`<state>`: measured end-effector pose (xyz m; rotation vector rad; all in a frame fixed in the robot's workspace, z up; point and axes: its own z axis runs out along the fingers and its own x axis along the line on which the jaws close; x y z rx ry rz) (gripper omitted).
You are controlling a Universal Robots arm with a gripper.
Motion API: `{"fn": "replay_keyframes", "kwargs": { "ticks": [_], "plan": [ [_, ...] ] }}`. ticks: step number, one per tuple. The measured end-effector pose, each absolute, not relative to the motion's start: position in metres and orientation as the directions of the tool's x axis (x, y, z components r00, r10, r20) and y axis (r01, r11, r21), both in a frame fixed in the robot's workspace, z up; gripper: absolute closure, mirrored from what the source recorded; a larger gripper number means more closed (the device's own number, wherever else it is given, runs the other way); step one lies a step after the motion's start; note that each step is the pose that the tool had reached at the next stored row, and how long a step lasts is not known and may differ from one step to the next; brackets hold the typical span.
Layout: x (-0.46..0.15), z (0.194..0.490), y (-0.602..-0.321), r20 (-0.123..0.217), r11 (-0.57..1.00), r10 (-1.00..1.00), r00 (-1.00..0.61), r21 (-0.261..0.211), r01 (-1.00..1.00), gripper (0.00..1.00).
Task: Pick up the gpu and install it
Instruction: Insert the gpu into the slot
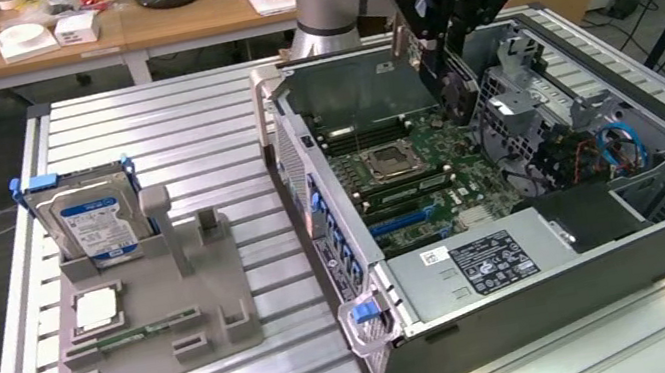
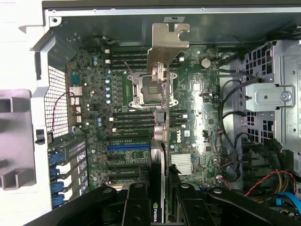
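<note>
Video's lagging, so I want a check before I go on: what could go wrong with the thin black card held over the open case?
The thin black gpu with its silver bracket, gripped by the gripper, looks lined up across the metal CPU socket, not the blue slot; lowering here could hit the socket. The black cables beside it might snag the bracket.

The gripper [image 1: 444,61] holds a thin dark graphics card [image 1: 463,99] upright over the motherboard [image 1: 428,186] of the open computer case [image 1: 570,309], with a hard drive [image 1: 95,221] standing in a grey rack [image 1: 211,308] nearby.
</note>
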<state>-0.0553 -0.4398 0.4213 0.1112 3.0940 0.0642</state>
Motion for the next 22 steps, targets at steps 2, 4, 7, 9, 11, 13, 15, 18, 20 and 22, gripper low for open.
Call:
{"fn": "replay_keyframes", "kwargs": {
  "ticks": [2,4,7,9,11,13,15,18,20,22],
  "plan": [
    [-0.0553,0.4214,-0.4398,-0.043,0.997,0.071,-0.997,0.043,0.069,0.74],
    [-0.0552,0.4213,-0.4398,-0.043,0.997,0.069,-0.997,0.043,0.068,0.74],
    [-0.0552,0.4214,-0.4398,-0.043,0.997,0.067,-0.997,0.043,0.065,0.74],
    [-0.0553,0.4213,-0.4398,-0.043,0.997,0.066,-0.997,0.043,0.064,0.74],
    [-0.0553,0.4213,-0.4398,-0.043,0.997,0.064,-0.997,0.043,0.062,0.74],
    [-0.0552,0.4213,-0.4398,-0.043,0.997,0.062,-0.997,0.043,0.061,0.74],
    [-0.0553,0.4214,-0.4398,-0.043,0.997,0.061,-0.997,0.043,0.059,0.74],
    [-0.0552,0.4213,-0.4398,-0.043,0.997,0.059,-0.997,0.043,0.057,0.74],
    [-0.0552,0.4213,-0.4398,-0.043,0.998,0.057,-0.997,0.043,0.055,0.74],
    [-0.0553,0.4214,-0.4398,-0.043,0.998,0.056,-0.997,0.043,0.054,0.74]
  ]
}}
